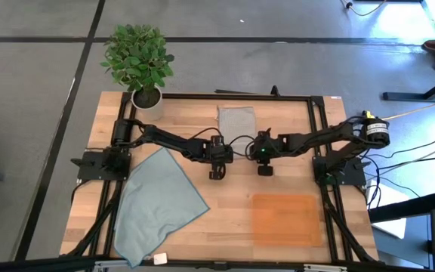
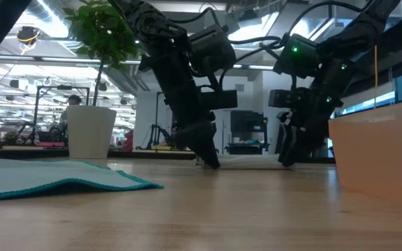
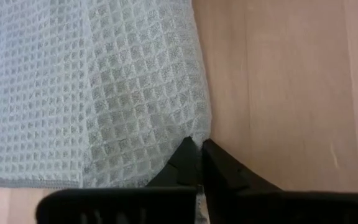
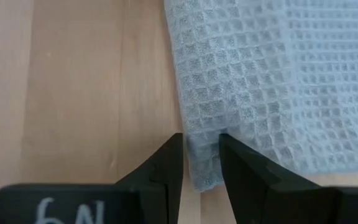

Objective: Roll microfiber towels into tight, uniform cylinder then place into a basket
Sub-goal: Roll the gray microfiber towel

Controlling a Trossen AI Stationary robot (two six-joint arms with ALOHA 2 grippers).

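Observation:
The light grey-beige towel (image 1: 236,122) lies flat at the table's far middle. My left gripper (image 1: 217,151) stands at its near left corner, fingers shut on the cloth (image 3: 166,93). My right gripper (image 1: 263,151) stands at its near right corner, with a narrow gap between its fingers and a strip of the towel (image 4: 260,74) in that gap. Both grippers point down with their tips at the tabletop (image 2: 212,163) (image 2: 287,162). The pale blue-grey towel (image 1: 157,204) lies spread out at the near left. The orange-brown basket (image 1: 285,219) sits at the near right. My left gripper pinches the grey-beige towel at its side edge, by the corner (image 3: 191,134), between its two shut fingers. The fingers come from above, pointing down. The towel lies flat on the table; one layer or several in the pinch, I cannot tell. My right gripper has one finger (image 4: 166,165) on the wood beside the towel and the other (image 4: 241,165) over the cloth, with the corner strip (image 4: 202,158) in the gap. I cannot tell whether the fingers touch it.
A white pot with a green plant (image 1: 146,94) stands at the far left corner. A black frame (image 1: 319,128) runs around the work area. Bare wood (image 1: 240,196) lies between the blue-grey towel and the basket.

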